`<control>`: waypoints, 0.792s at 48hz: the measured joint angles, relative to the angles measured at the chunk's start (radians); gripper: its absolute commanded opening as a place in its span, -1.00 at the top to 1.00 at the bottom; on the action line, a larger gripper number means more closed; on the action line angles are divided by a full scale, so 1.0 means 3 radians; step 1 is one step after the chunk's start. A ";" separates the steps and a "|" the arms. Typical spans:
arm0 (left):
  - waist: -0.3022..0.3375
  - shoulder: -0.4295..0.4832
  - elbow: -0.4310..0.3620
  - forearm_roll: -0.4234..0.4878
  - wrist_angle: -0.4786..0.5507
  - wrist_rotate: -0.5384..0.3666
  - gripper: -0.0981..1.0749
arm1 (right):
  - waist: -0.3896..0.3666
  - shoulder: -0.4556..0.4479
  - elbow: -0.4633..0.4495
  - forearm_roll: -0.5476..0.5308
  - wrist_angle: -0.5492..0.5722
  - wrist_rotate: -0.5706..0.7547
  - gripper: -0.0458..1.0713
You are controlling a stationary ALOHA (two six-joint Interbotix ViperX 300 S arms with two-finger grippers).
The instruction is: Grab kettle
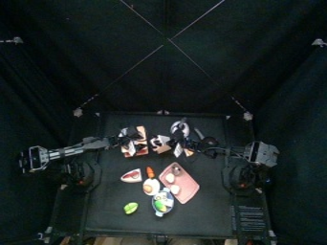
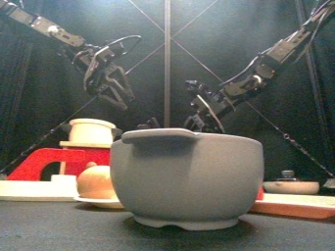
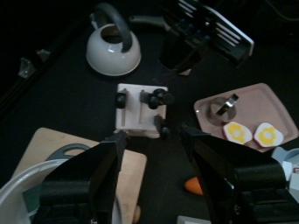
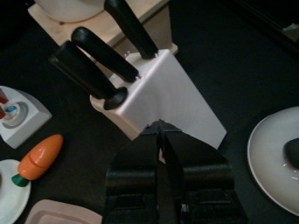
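The kettle (image 3: 114, 52) is white and round with a dark grey arched handle. It stands on the black table beyond a white knife block (image 3: 145, 110), close to the right arm (image 3: 208, 31). In the top view the kettle (image 1: 179, 127) sits at the back middle of the table. My left gripper (image 3: 163, 171) hangs open and wide above the near side of the knife block, well short of the kettle, with nothing between its fingers. My right gripper (image 4: 163, 157) has its jaws together just in front of the knife block (image 4: 158, 92). The right wrist view shows part of the kettle at its right edge.
A pink tray (image 3: 260, 98) holds two fried eggs and a small metal piece. A wooden cutting board (image 3: 65, 149) with a white bowl lies by the left gripper. A toy carrot (image 4: 38, 157) lies nearby. A large grey pot (image 2: 183, 176) fills the front view.
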 measured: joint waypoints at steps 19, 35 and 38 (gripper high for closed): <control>-0.0322 -0.0358 0.0568 0.0092 -0.0879 0.0005 -0.66 | 0.0036 -0.0516 -0.0199 0.0798 0.0823 0.0148 -0.04; -0.0394 -0.0588 0.0982 0.0245 -0.1089 0.0010 -0.66 | 0.0005 -0.0598 -0.0793 0.1033 0.2265 0.0608 -0.35; -0.0394 -0.0634 0.0997 0.0256 -0.1120 0.0010 -0.66 | -0.0010 -0.0552 -0.0910 0.0987 0.2495 0.0741 -0.36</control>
